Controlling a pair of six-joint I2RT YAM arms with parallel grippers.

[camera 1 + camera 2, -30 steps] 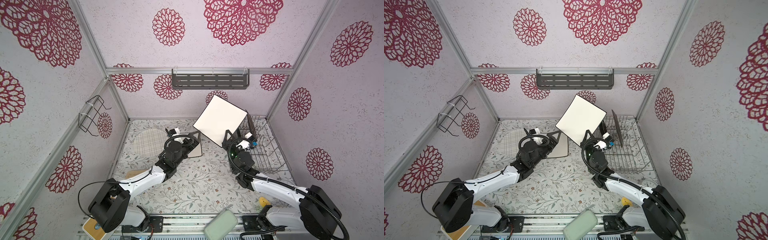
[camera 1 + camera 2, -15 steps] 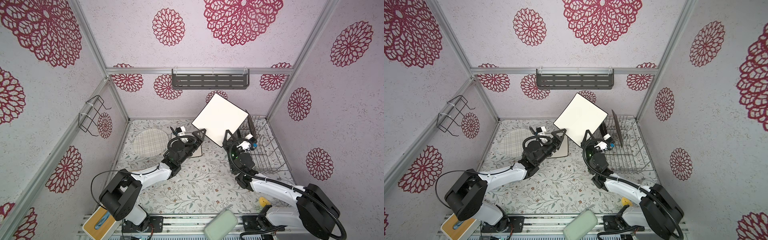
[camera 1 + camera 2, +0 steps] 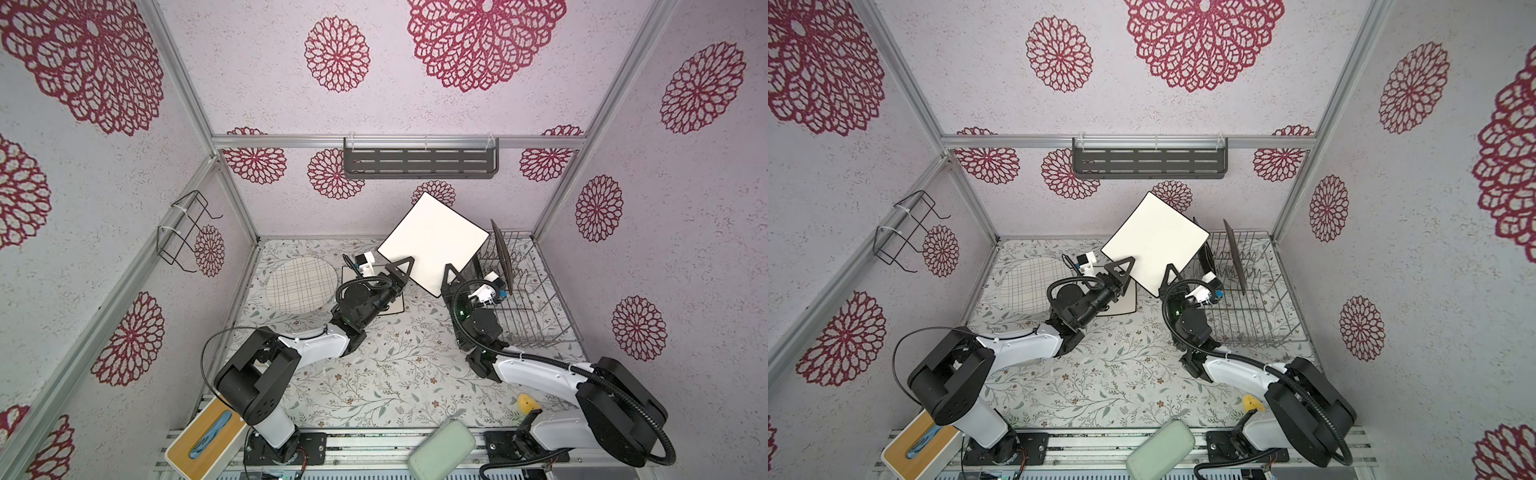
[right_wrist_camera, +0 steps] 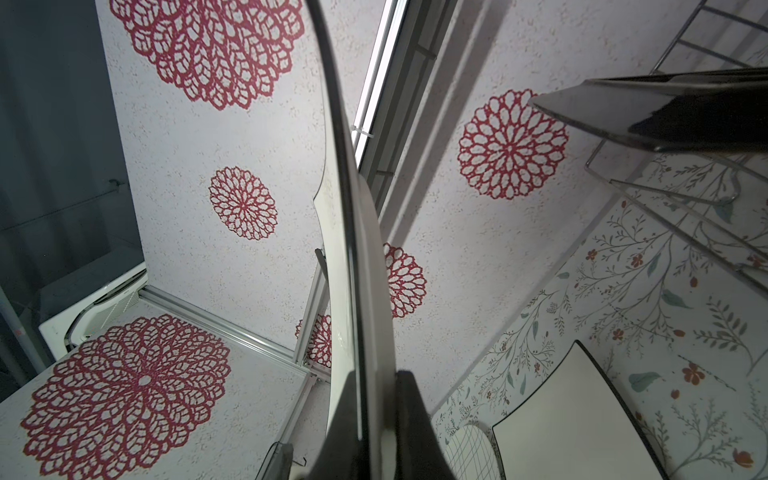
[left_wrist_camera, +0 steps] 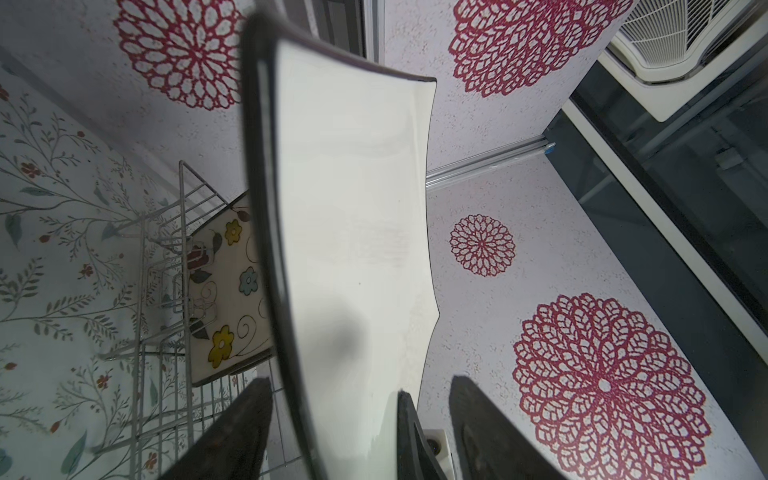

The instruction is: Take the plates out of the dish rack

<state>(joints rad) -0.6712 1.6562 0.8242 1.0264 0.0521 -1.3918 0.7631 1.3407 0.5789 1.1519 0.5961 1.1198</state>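
At far left the grid plate [image 3: 301, 286] lies flat on the table [image 3: 374, 374]. Just beside it a white plate [image 4: 561, 424] lies flat too, partly under my left arm. My left gripper [image 3: 402, 269] stands fairly wide. Its fingers [image 5: 237, 436] sit either side of the left edge of the raised plate [image 3: 434, 243], with gaps showing, not pinching. That plate, white with a dark rim, hangs tilted in the air between my arms. My right gripper [image 3: 449, 276] is clamped on its lower right edge. Rightmost, the rack [image 3: 536, 307] sits on the table, with a floral plate [image 5: 232, 282] and a brown plate [image 3: 500, 253] standing upright in it.
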